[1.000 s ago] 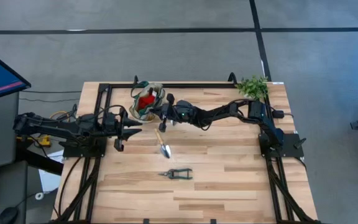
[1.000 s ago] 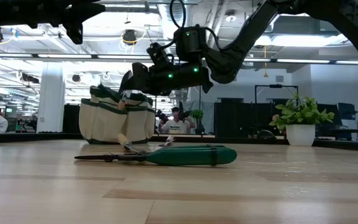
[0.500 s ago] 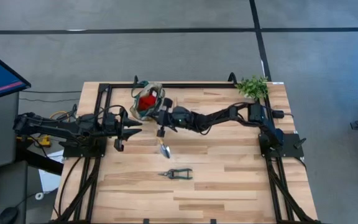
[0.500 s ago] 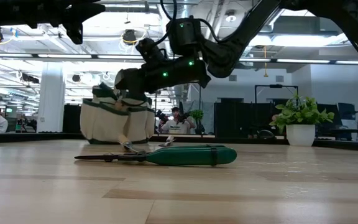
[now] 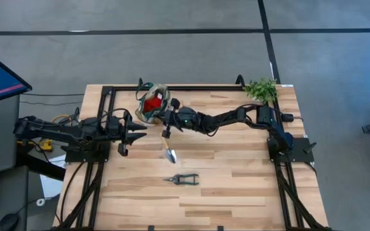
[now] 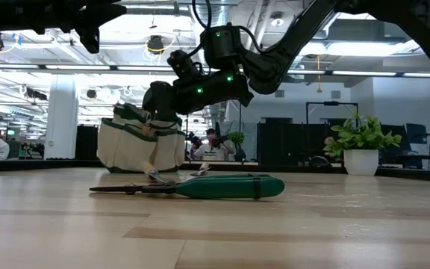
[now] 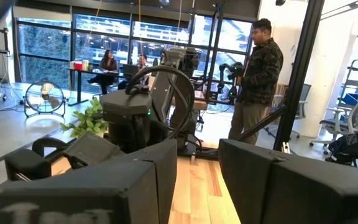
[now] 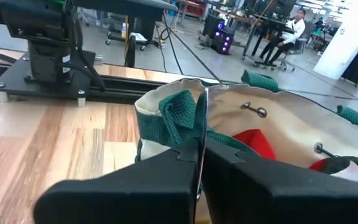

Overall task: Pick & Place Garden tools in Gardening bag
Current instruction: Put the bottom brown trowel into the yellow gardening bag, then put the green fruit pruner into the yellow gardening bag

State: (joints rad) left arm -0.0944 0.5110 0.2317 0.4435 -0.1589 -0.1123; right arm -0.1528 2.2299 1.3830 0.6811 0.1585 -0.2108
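The right gripper (image 5: 166, 116) reaches across the far half of the table and hangs just beside the near right rim of the soft beige fabric gardening bag with dark green trim (image 5: 151, 104). Its two dark fingers (image 8: 166, 168) are pressed together, with a thin silvery edge showing in the seam between them; what that edge belongs to cannot be told. The bag stands open at the far left of the wooden table (image 5: 236, 173), and a red glove-like piece (image 5: 150, 104) lies inside it.

A silver trowel with a wooden handle (image 5: 169, 149) lies on the table just near of the right gripper, blade toward the near side. Dark-handled pruning shears (image 5: 183, 179) lie farther toward the near edge, apart from the trowel.

The left gripper (image 5: 132, 133) waits at the left side of the table, its fingers (image 7: 123, 180) partly apart and holding nothing. A leafy green plant (image 5: 261, 89) stands at the far right corner
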